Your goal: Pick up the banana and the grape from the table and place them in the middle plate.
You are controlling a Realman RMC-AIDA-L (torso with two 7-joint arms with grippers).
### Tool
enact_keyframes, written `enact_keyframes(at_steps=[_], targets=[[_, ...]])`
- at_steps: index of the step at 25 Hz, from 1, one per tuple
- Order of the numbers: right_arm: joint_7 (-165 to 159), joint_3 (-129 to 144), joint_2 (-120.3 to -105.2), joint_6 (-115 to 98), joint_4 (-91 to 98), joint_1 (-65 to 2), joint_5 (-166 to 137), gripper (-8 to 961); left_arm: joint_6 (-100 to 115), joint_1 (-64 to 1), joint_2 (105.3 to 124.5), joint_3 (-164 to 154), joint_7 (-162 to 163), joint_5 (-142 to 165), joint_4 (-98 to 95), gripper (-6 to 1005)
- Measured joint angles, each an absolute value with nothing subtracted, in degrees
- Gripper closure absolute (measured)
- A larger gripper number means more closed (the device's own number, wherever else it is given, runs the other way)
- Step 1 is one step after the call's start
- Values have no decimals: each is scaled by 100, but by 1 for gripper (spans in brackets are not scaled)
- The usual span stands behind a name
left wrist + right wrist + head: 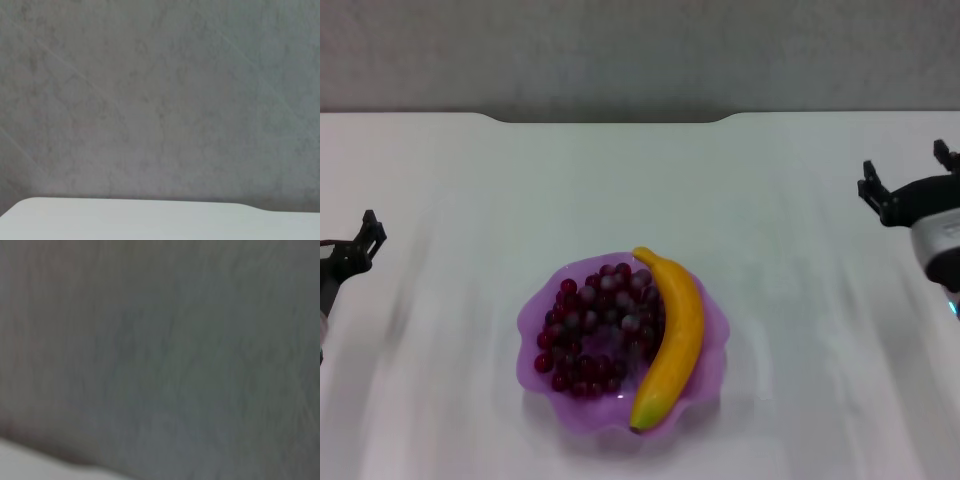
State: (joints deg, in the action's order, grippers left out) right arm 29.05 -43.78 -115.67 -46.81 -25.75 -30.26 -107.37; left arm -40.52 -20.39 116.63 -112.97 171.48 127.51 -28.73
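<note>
The plate (535,318) sits low in the centre of the head view, on the white table (790,330). Both fruits lie inside it. The grapes (595,328) fill its left and middle part as a dark red heap. The banana (672,340) lies along the plate's right side, touching the grapes, curved, with one end near the top rim and its dark tip at the lower rim.

The left gripper (365,240) shows at the far left edge of the frame, well apart from the plate; whether it is wide or narrow, I cannot tell. The right gripper (910,178) hangs at the upper right edge, its black fingers (872,188) spread wide, holding nothing.

Both wrist views show only a grey wall (160,100) and a strip of table edge.
</note>
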Motion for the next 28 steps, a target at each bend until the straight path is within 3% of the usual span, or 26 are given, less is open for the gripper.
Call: enact_keyframes(at_steps=[6,28], targets=[[1093,-3745,-11576,-5878,-1869,-3084,-10999,59,-4042,-2039,11660,-11302,17148,12774,-2847,119],[116,-3286,-11588,-6432,-1495,-2693,-10915,57,-3608,-2703,11671,-11923,17140,12836,-3047,119]])
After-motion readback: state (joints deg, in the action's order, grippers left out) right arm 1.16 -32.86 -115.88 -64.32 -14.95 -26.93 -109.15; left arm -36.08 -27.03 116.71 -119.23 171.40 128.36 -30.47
